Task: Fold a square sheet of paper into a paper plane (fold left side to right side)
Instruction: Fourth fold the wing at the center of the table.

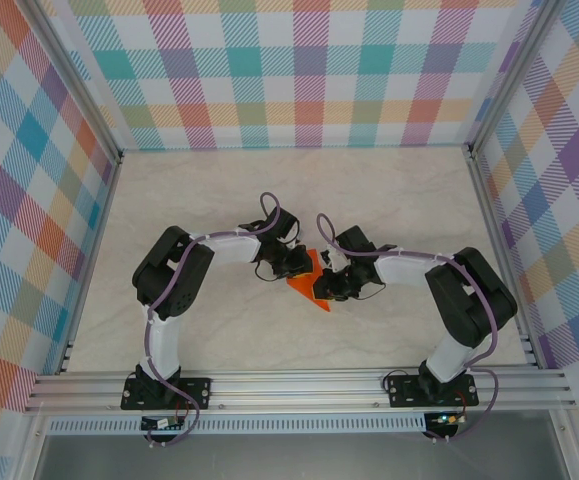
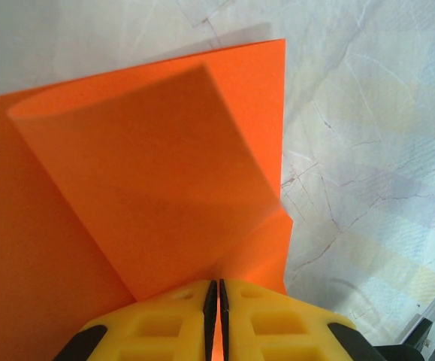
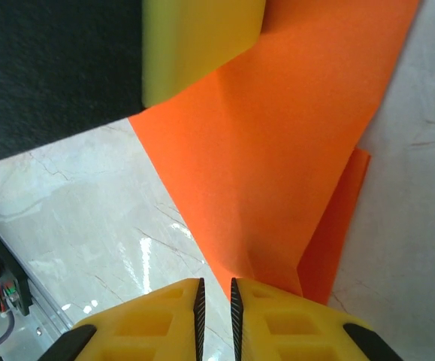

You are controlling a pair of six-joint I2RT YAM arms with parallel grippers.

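Looking down from above, you can see both arms reaching to the middle of the table (image 1: 219, 190), where the left gripper (image 1: 291, 264) and the right gripper (image 1: 332, 285) meet nose to nose. The square sheet of paper (image 1: 307, 288) sits between them. It is bright orange and looks like a bent, pointy shape, not a flat square. From the left wrist, you see the two yellow fingers (image 2: 164, 327) squeezed tight on the near edge of the sheet, with a thin line of orange in the slit. One part of the sheet curls over the other like a soft roll, and no sharp crease shows there. From the right wrist, the yellow fingers (image 3: 292, 323) are pressed nearly together. A pointed corner of the sheet runs down behind the right one, but I don't think they pinch it. The sheet seems to lift off the table between the two grippers, with a second layer peeking out behind. So your first fold, left side over to right side, looks begun but not pressed flat. No pointed nose and no wings are folded. I think most of the folding is left to do.
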